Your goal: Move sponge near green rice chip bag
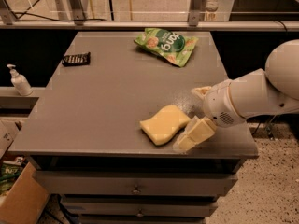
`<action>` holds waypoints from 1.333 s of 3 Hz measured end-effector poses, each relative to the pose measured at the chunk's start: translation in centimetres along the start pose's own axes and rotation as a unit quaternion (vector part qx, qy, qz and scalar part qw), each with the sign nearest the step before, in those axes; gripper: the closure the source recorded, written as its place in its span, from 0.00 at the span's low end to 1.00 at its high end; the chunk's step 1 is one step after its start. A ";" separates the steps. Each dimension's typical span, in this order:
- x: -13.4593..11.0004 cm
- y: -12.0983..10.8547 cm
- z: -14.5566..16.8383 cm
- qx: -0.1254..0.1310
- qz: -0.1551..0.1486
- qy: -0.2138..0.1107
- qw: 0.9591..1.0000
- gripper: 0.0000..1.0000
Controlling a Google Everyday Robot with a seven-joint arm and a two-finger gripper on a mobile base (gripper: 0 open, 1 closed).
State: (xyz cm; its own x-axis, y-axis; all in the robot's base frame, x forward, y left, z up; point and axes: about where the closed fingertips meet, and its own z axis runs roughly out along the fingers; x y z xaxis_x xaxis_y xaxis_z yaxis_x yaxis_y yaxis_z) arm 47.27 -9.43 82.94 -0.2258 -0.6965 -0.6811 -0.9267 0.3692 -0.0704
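Just left of my gripper (190, 119), whose fingers (197, 132) stand spread and hold nothing, I see the sponge (163, 124): pale yellow, wavy-sided, lying flat. The green rice chip bag (167, 45) lies well beyond them.

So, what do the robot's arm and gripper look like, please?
The arm is white, with smooth rounded shells and a big round joint at the right edge. Its wrist end has a small patch of dark dots. The gripper, at the front right of the table beside the sponge, has two pale yellow, blocky fingers. No cables show.
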 end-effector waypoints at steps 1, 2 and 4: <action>-0.2 -0.3 0.8 0.010 -0.002 -0.003 1.000 0.15; -0.9 -0.7 1.1 0.016 0.009 -0.012 1.000 0.40; -1.4 -1.3 -0.1 0.030 0.036 -0.018 0.999 0.85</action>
State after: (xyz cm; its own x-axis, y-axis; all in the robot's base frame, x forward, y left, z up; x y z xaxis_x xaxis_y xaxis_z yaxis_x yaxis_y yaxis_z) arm 48.74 -8.97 84.05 -0.2798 -0.6447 -0.7114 -0.8886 0.4544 -0.0623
